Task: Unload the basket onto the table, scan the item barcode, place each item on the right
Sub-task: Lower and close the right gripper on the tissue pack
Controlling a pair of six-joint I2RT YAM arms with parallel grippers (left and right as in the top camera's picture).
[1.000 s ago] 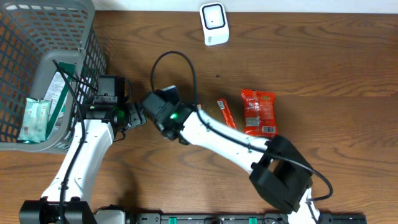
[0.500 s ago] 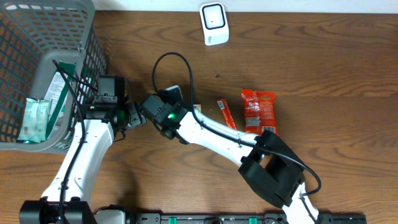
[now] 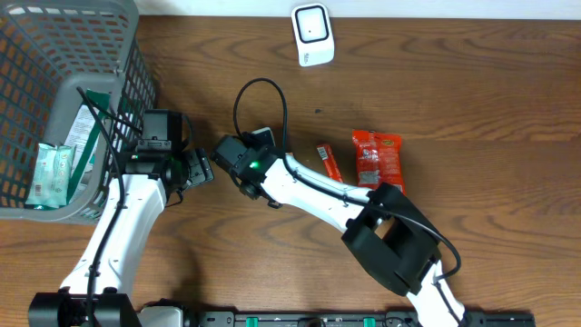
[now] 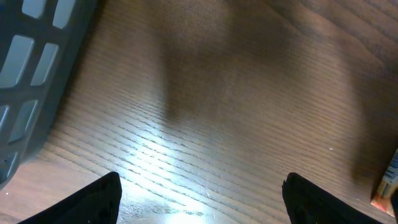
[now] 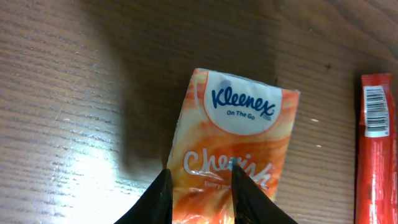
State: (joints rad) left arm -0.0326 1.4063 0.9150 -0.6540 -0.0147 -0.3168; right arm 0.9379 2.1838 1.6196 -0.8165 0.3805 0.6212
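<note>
An orange Kleenex tissue pack (image 5: 239, 134) fills the right wrist view, label side up, with no barcode showing on this face. My right gripper (image 5: 200, 180) is shut on its near end: one finger sits at the pack's left edge, the other presses on its crinkled front. In the overhead view the right wrist (image 3: 243, 160) covers the pack. The white scanner (image 3: 311, 34) stands at the table's far edge. My left gripper (image 4: 202, 186) hangs open over bare wood next to the basket, with nothing between its fingers.
A grey mesh basket (image 3: 64, 100) holding packets stands at the left, and its wall (image 4: 31, 74) shows in the left wrist view. A red stick packet (image 3: 330, 166) (image 5: 375, 155) and a red snack bag (image 3: 378, 163) lie behind the right arm.
My right gripper has narrowed onto the tissue pack, and its wrist has shifted slightly right, away from the left gripper. The left arm has stayed still.
</note>
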